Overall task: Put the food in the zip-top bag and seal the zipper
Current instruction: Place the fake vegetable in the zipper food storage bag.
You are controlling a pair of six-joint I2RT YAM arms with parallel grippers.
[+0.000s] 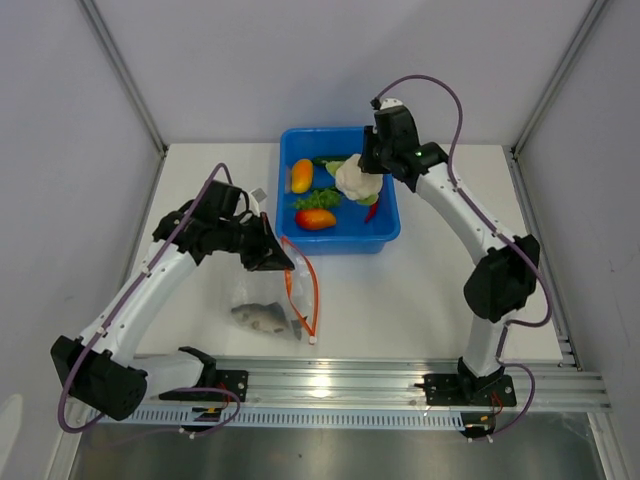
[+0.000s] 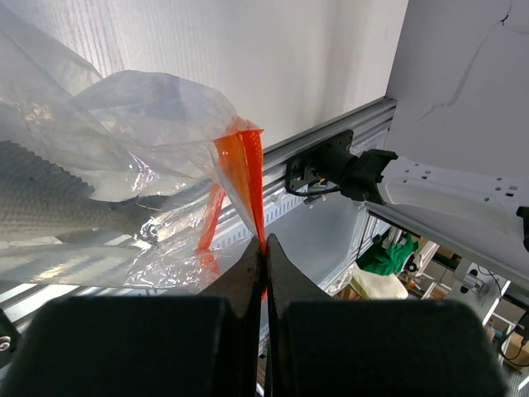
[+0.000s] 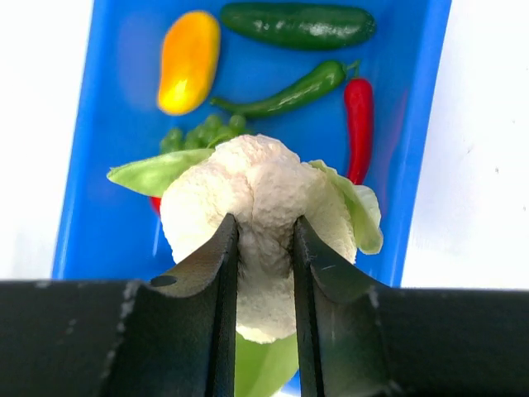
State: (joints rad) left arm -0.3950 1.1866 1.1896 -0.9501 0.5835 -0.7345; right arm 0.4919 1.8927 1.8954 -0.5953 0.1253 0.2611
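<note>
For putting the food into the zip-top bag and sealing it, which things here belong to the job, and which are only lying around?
Belong to the job: zip-top bag, zipper, grey fish (inside the bag), cauliflower (in the right gripper), orange-yellow pepper, green chilies, red chili, red-orange fruit.

Only lying around: blue tub (just holds the food), metal rail.

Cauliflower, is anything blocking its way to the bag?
Nothing visible. The right gripper holds the cauliflower over the blue tub; only bare table lies between tub and the bag, whose zipper the left gripper pinches.
</note>
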